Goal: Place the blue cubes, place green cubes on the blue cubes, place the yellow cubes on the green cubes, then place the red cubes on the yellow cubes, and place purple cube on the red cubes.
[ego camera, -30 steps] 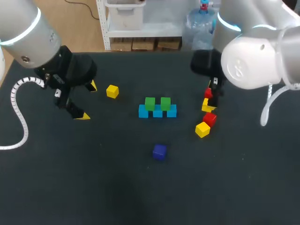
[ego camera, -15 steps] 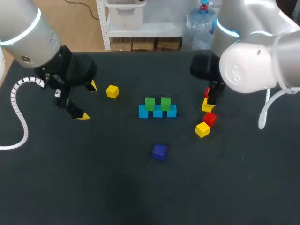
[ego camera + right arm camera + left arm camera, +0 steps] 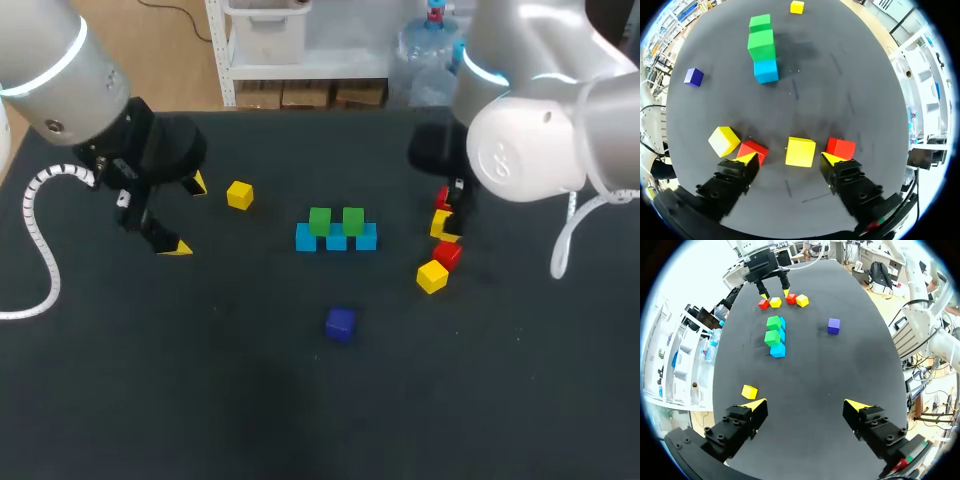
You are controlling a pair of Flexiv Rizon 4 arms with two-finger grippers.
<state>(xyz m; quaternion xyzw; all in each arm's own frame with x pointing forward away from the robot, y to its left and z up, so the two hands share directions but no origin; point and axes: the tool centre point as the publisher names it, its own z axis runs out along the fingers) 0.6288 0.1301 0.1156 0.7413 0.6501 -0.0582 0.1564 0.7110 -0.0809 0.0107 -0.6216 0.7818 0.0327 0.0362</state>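
Observation:
Three blue cubes lie in a row mid-table with two green cubes on top. My right gripper is open around a yellow cube, with a gap on each side. A red cube lies just outside one finger and another red cube outside the other. A second yellow cube sits beside the first red one. The purple cube lies alone nearer the front. My left gripper hangs open and empty, a third yellow cube just ahead of one finger.
In the head view the right arm's bulky wrist hangs over the red and yellow cluster at the right. The black table stretches bare across the front and the far right.
The right arm has shifted slightly over the cluster, its fingers narrowing and widening around the yellow cube. No cube has moved, and the left arm has stayed still.

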